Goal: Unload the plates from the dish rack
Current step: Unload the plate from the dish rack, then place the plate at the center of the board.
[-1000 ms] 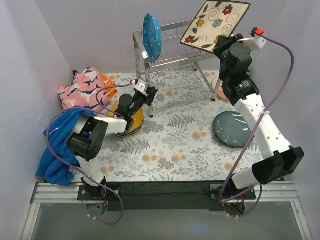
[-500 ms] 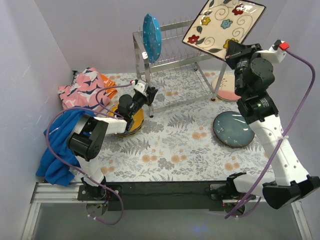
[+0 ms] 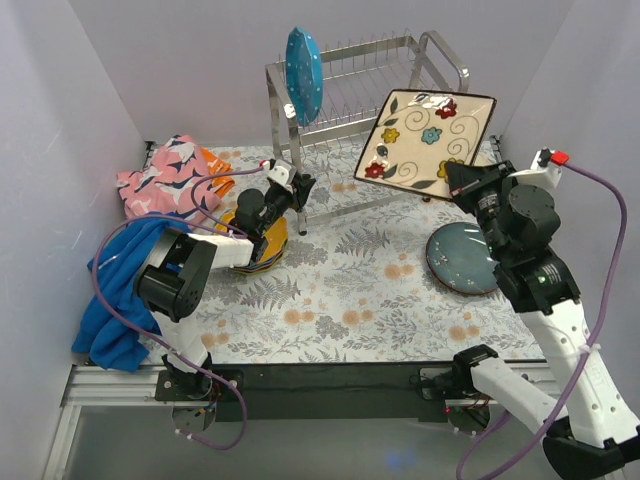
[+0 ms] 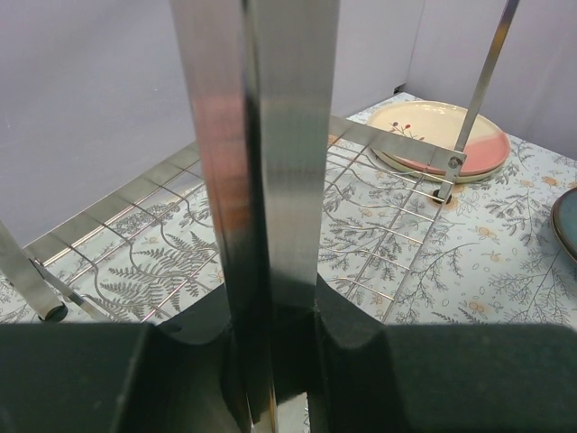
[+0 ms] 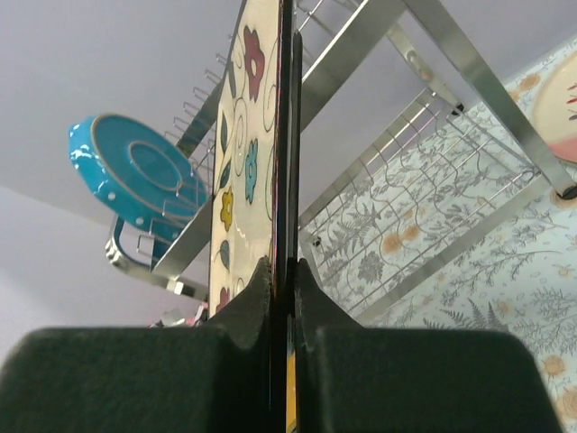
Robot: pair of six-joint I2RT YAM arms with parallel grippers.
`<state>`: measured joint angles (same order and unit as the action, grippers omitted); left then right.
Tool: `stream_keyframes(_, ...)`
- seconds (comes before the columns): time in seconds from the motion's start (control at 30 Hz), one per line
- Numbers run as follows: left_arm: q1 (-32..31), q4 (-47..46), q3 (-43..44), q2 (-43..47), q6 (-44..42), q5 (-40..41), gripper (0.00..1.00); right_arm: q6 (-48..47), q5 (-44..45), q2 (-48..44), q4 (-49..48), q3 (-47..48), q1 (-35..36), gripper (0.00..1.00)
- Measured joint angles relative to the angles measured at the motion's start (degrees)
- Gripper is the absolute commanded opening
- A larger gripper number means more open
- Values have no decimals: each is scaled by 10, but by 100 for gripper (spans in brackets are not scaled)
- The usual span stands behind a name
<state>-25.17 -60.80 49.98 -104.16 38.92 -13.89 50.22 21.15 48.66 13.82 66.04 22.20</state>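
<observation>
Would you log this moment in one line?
right tool: shut on square floral plate; left tool: shut on dish rack leg; teal plate: racked

My fern-print table (image 3: 330, 300) bears the dish rack (image 3: 360, 75), one leg standing between the jaws of my left gripper (image 3: 300, 190). A stack of plates (image 3: 278, 238) sits just beneath that gripper, with a blue cloth (image 3: 120, 300) and a pink patterned cloth (image 3: 165, 180) off to its left. A blue-grey plate (image 3: 463, 258) lies below my right gripper (image 3: 462, 180), and a pink-and-cream plate (image 4: 442, 149) lies beside the rack's far leg.
</observation>
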Motion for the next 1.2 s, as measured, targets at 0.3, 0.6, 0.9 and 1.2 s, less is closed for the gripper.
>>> stream_keyframes(0.3, 2, -1, 0, 0, 4, -5, 0, 9, -70, -119, 45, -96, -1, 1)
stream_keyframes(0.6, 2, 0, 0, 0, 3, -5, 0, -8, -127, -143, 113, -197, -1, 1)
stream_keyframes(0.9, 2, 0, 0, 0, 2, -5, 0, -2, -197, -163, 74, -363, -1, 1)
stream_keyframes(1.2, 2, 0, 0, 0, -1, -6, 0, 5, -272, -144, -58, -496, 0, 4)
